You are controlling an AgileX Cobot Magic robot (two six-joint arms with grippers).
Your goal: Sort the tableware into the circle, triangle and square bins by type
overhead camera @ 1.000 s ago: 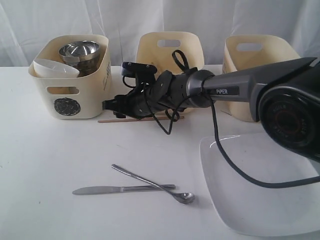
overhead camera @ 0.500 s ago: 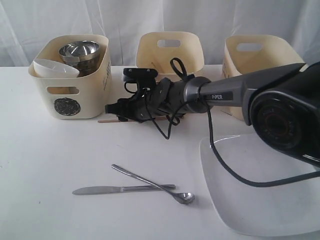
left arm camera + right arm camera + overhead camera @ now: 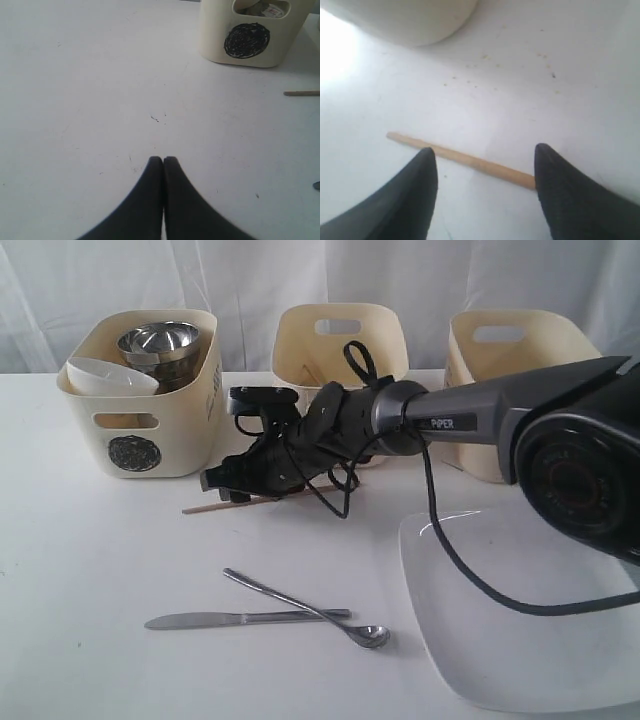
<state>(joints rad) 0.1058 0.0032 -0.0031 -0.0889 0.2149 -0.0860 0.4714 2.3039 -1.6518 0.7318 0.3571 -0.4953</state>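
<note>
White squarish plate (image 3: pixel 520 620) sits low on the right in the exterior view, cream plastic tub with the scribbled circle (image 3: pixel 140 430) back left. Right gripper (image 3: pixel 485 150) is spread wide, thin wooden chopstick (image 3: pixel 470 161) lying on the table between its tips. Left gripper (image 3: pixel 163 161) is pinched closed.

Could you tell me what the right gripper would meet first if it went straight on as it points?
Probably the wooden chopstick, lying on the table across the gap between the open fingers of the right gripper; depth is unclear.
</note>
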